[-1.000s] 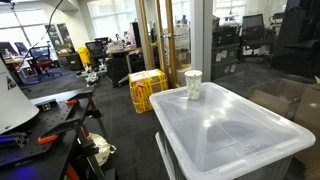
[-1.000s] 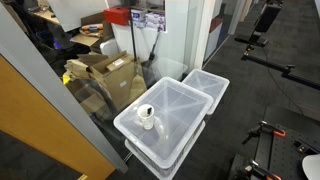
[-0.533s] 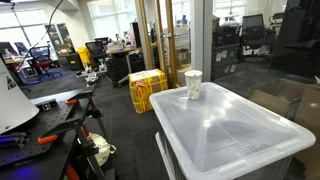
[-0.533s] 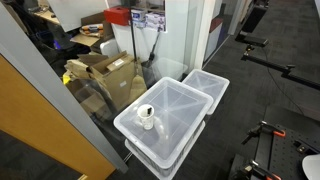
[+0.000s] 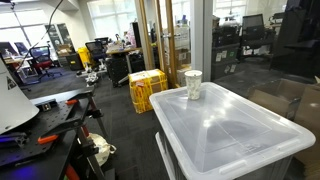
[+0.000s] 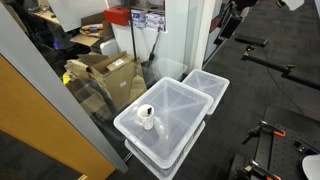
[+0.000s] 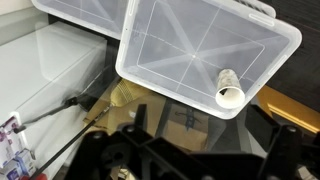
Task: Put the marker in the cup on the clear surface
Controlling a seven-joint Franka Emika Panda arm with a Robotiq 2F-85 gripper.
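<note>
Office space with dark carpet, a glass wall behind the bin. Arm (image 6: 234, 16) is raised high at the frame edge in an exterior view, well apart from the clear surface (image 6: 176, 104). In the wrist view the gripper (image 7: 195, 152) looks down on the lid from above; its dark frame fills the bottom edge, and the jaws stand fully open. The cup (image 5: 193, 84) stands upright near a lid corner. A dark streak inside is probably the marker (image 5: 193, 90). A yellow crate sits on the floor beyond.
</note>
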